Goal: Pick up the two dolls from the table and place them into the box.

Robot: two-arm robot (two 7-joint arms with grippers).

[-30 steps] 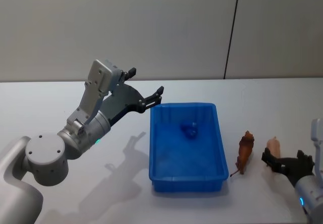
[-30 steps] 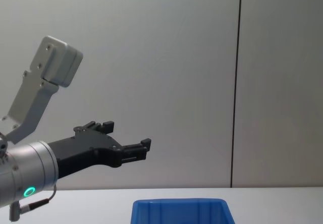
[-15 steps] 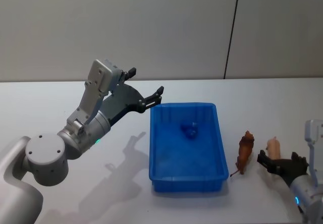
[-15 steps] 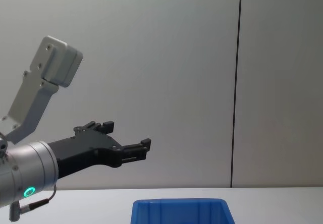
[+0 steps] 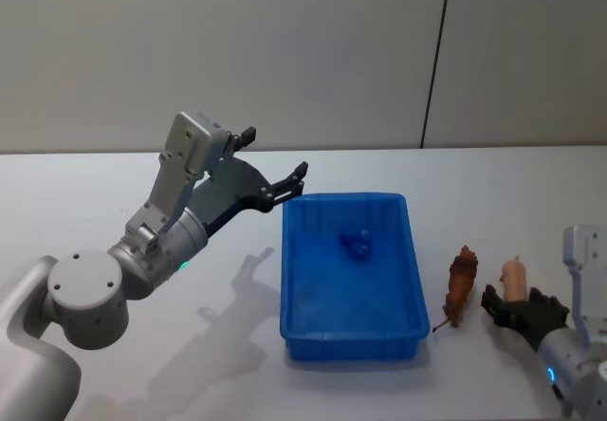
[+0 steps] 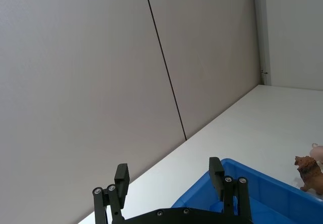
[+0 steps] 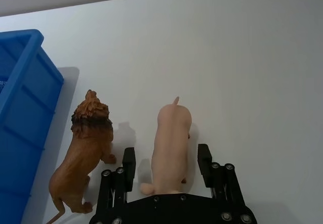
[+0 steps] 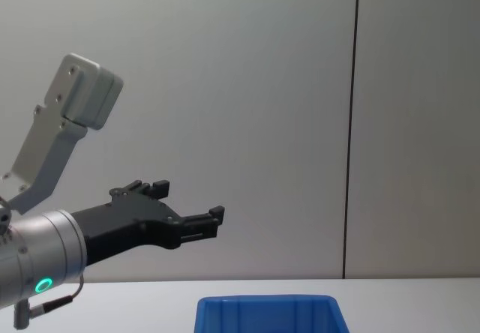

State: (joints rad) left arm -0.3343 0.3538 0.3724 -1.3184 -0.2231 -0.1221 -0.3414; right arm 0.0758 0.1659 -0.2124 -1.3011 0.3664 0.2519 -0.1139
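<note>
Doll: pale pink plastic pig [image 7: 170, 133] on white counter [image 7: 252, 57], between open fingers of right end effector [image 7: 166, 156].
Left end effector [image 5: 275, 153]: open, raised beside bright blue plastic bin [image 5: 285, 279].

Brown lion doll [image 5: 462, 283] and pink pig doll [image 5: 513, 273] are lying side by side on the white table [image 5: 531, 184], just right of the blue box [image 5: 351, 350].

The box [image 5: 351, 349] sits mid-tabletop [image 5: 114, 184] with a small object [image 5: 357, 242] in its far half. The lion [image 5: 462, 283] lies just right of the box, and the pig [image 5: 513, 275] just right of the lion. The right tool [image 7: 166, 156] straddles the pig's near end, a finger on either side, while the left tool [image 5: 275, 153] hangs spread above the tabletop, left of the box's far-left corner.
</note>
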